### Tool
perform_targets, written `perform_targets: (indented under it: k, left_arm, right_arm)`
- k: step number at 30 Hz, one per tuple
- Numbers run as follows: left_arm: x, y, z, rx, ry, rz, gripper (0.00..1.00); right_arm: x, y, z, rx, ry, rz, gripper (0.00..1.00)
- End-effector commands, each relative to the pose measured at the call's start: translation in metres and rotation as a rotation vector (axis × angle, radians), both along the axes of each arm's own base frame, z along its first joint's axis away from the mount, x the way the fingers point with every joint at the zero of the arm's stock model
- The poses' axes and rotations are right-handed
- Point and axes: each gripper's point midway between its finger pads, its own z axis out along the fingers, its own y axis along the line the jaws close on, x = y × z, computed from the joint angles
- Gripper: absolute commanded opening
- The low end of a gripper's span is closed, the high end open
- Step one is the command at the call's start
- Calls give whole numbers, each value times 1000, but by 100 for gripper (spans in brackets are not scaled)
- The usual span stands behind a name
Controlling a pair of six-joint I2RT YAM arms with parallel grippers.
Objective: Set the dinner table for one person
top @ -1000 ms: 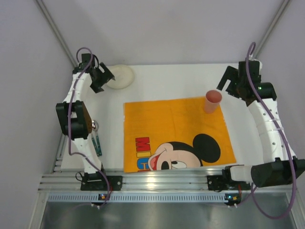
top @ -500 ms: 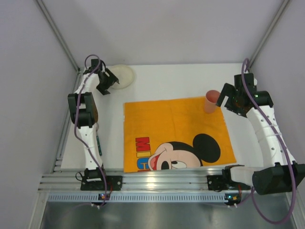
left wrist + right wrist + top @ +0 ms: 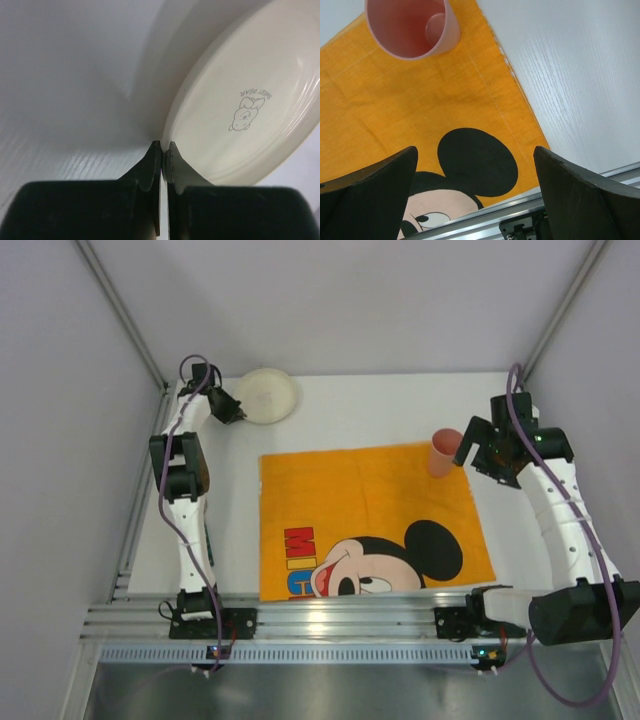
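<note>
Dinner table (image 3: 380, 415) partly under cloth (image 3: 370, 495); left end effector (image 3: 162, 145) together at cut-off plate (image 3: 240, 100) rim, right end effector (image 3: 475, 150) apart.

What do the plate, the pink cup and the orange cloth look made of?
Plate: cream, glossy, printed mark; melamine or glazed ceramic, unclear. Pink cup: smooth, slightly translucent wall, likely plastic. Orange cloth: matte woven fabric, weave and hem visible.

Left arm (image 3: 183, 475): stretched far forward, wrist turned toward its own right. Left gripper (image 3: 163, 147): fingers (image 3: 149, 167) closed to a thin slit, with the plate (image 3: 240, 100) rim pinched at their tips. Right arm (image 3: 562, 508): bent at the elbow, wrist angled downward. Right gripper (image 3: 475, 155): jaws spread wide apart.
</note>
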Motion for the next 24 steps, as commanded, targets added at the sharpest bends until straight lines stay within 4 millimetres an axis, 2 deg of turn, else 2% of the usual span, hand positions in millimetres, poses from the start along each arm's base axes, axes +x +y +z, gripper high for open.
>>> perform_targets:
  k: [1,2,3,4,5,6,7,8,9,10,11,12,13,14,15,16,17,19,20,24]
  left_arm:
    - [7,-18,26,-73,-83,-72,0]
    - [0,-31,32,-129,-98,-125,0]
    - [5,-36,67,-140,-190,-160,0]
    - [3,-41,83,-156,-227,-188,0]
    - [-9,-56,89,-203,-243,-258,0]
    - [-15,-63,122,-206,-309,-296,0]
    - [-20,-71,137,-216,-356,-339,0]
    - [-33,-82,136,-230,-349,-384,0]
    - [-47,-95,159,-258,-383,-448,0]
    - [-57,-104,164,-268,-387,-483,0]
    - [-74,-120,154,-275,-362,-539,0]
    - [-91,-129,172,-279,-386,-586,0]
    - [-102,-136,172,-275,-380,-615,0]
    - [-126,-160,157,-282,-339,-688,0]
    - [-142,-168,169,-267,-355,-725,0]
    - [-154,-175,164,-246,-338,-748,0]
    - [-181,-191,155,-229,-308,-819,0]
    - [-208,-205,139,-197,-254,-878,0]
    - [-232,-219,128,-204,-222,-936,0]
    - [-283,-247,103,-220,-130,-1036,0]
  right_arm:
    - [5,1,20,10,-49,-5,100]
    - [5,1,21,11,-49,-4,100]
    - [6,1,23,12,-55,-4,100]
    - [6,1,25,12,-59,-3,100]
    - [6,0,26,8,-61,-3,100]
    - [8,0,29,7,-69,-5,100]
    - [10,0,31,3,-73,-4,100]
    - [11,-1,32,-1,-74,0,100]
    - [15,-1,35,-4,-78,1,100]
    - [18,-1,36,-6,-81,4,100]
    - [21,-1,39,-13,-84,9,100]
    - [28,-1,43,-15,-89,13,100]
    - [31,-1,46,-18,-97,14,100]
    - [34,-1,48,-23,-99,19,100]
    - [40,-1,53,-24,-109,22,100]
    - [42,0,55,-24,-112,22,100]
    - [45,0,56,-22,-116,24,100]
    - [50,1,58,-19,-120,27,100]
    - [52,3,57,-14,-119,30,100]
    - [51,4,48,-6,-107,31,100]
